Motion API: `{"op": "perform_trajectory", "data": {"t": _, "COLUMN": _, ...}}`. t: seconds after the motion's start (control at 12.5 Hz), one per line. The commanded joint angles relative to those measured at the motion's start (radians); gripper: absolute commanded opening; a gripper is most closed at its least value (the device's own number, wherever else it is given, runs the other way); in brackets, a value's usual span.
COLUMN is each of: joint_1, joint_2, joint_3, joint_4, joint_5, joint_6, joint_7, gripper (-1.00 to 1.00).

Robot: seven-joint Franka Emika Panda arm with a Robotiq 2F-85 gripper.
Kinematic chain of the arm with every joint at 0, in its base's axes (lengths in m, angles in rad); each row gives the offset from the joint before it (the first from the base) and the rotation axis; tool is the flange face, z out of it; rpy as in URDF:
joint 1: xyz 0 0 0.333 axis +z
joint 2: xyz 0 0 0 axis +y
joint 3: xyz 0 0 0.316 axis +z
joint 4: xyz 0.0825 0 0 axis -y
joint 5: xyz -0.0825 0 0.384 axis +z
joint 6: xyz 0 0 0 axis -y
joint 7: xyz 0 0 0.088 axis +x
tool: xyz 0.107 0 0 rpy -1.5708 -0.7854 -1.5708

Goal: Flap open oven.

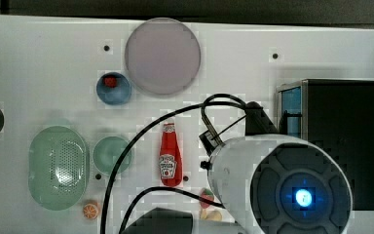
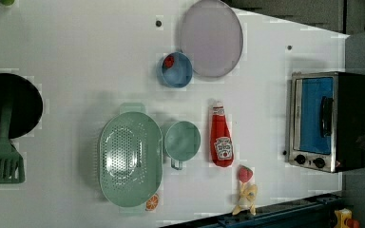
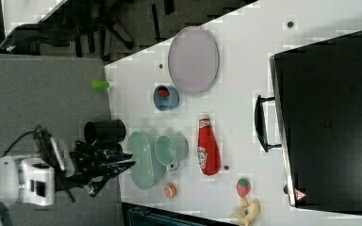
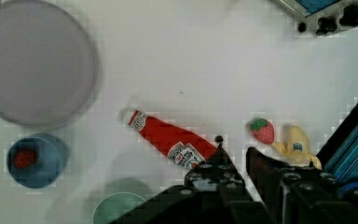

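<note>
Hovering gripper, fingers narrowly parted, holding nothing.
Oven door shut, right of the left view.

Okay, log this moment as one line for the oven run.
phase: approach | black-topped silver toaster oven: blue glass door shut, bar handle untouched | gripper: above table, near red ketchup bottle, holding nothing

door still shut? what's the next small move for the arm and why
Yes: the oven door sits closed, its bar handle untouched. The gripper is above the ketchup bottle, well short of the oven. Probably best to travel toward the handle first.
</note>
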Motion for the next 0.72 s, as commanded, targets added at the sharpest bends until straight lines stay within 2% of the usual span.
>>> {"op": "perform_trajectory", "data": {"t": 0.08, "joint_1": -0.007, "joint_2": 0.009, "joint_3": -0.032, "joint_4": -0.020, "joint_5": 0.002, "joint_6": 0.022, "joint_7": -0.027, "gripper": -0.65}}
{"op": "perform_trajectory", "data": {"t": 0.48, "joint_1": -0.027, "joint_2": 0.081, "joint_3": -0.111, "joint_4": -0.073, "joint_5": -0.085, "joint_6": 0.159, "joint_7": -0.435, "gripper": -0.65}}
{"op": "perform_trajectory", "data": {"t": 0.72, "joint_1": -0.047, "joint_2": 0.125, "joint_3": -0.177, "joint_4": -0.114, "joint_5": -0.086, "joint_6": 0.281, "joint_7": -0.696, "gripper": -0.65}}
